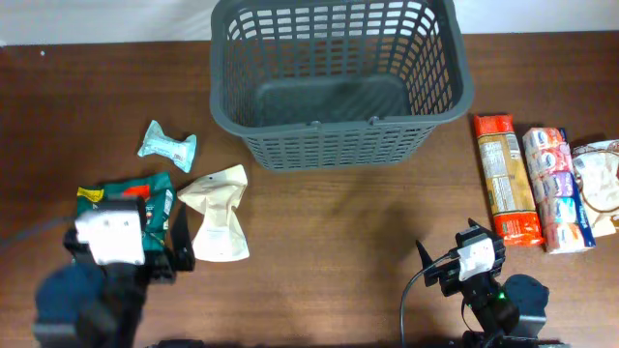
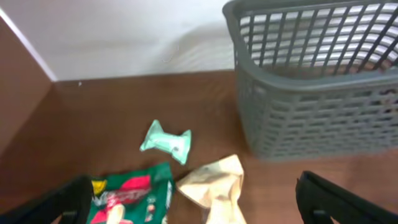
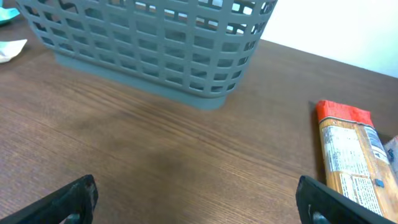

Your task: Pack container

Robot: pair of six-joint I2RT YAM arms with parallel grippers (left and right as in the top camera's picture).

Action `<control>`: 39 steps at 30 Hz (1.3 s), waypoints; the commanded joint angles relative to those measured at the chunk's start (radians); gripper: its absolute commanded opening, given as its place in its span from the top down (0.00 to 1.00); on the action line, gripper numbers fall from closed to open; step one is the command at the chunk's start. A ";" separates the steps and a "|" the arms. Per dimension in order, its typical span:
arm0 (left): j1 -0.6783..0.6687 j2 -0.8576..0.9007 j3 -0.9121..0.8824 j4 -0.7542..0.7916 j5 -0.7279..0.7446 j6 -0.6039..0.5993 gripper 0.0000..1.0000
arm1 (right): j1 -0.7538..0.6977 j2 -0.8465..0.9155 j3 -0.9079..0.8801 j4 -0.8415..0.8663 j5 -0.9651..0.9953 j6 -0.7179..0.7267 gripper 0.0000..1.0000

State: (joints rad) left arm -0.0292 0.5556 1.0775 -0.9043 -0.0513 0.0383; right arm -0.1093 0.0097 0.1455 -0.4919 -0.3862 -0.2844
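Observation:
The dark grey slotted basket (image 1: pixel 334 82) stands at the back middle of the table and looks empty; it also shows in the left wrist view (image 2: pixel 317 81) and the right wrist view (image 3: pixel 149 43). My left gripper (image 2: pixel 199 202) is open and empty, high at the front left, over a green and red snack packet (image 2: pixel 127 199) and a cream pouch (image 2: pixel 217 186). A small mint packet (image 2: pixel 165 142) lies beyond them. My right gripper (image 3: pixel 199 199) is open and empty over bare table at the front right, left of an orange cracker pack (image 3: pixel 351 155).
In the overhead view the green packet (image 1: pixel 145 198), cream pouch (image 1: pixel 218 222) and mint packet (image 1: pixel 166 145) lie at the left. The orange pack (image 1: pixel 505 179), a red and blue wrapped pack (image 1: pixel 559 188) and a pale bag (image 1: pixel 602 184) lie at the right edge.

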 commanded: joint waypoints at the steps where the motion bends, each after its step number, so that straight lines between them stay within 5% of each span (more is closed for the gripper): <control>1: 0.006 0.205 0.257 -0.103 0.001 0.076 0.01 | 0.005 -0.006 -0.005 -0.002 -0.006 0.013 0.01; 11: 0.006 0.254 0.364 -0.256 0.099 0.068 0.01 | 0.005 -0.006 -0.005 -0.002 -0.006 0.013 0.01; 13: 0.006 0.267 0.364 -0.348 -0.049 0.008 0.01 | 0.005 -0.006 -0.005 -0.002 -0.006 0.013 0.01; 16: 0.006 0.328 0.364 -0.532 -0.362 -0.265 0.01 | 0.005 -0.006 -0.005 -0.002 -0.006 0.013 0.01; 18: 0.006 0.412 0.363 -0.610 -0.460 -0.376 0.01 | 0.005 -0.006 -0.005 -0.002 -0.006 0.013 0.01; 21: 0.006 0.576 0.363 -0.616 -0.505 -0.383 0.01 | 0.005 -0.006 -0.005 -0.002 -0.006 0.013 0.01; 31: 0.110 1.075 0.349 -0.584 -0.558 -0.377 0.01 | 0.005 -0.006 -0.005 -0.002 -0.006 0.013 0.01; 39: 0.172 1.088 0.229 -0.309 -0.159 0.021 0.00 | 0.005 -0.006 -0.005 -0.002 -0.006 0.013 0.01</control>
State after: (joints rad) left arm 0.1234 1.6470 1.3220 -1.2381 -0.4240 -0.1402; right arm -0.1093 0.0101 0.1455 -0.4923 -0.3870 -0.2840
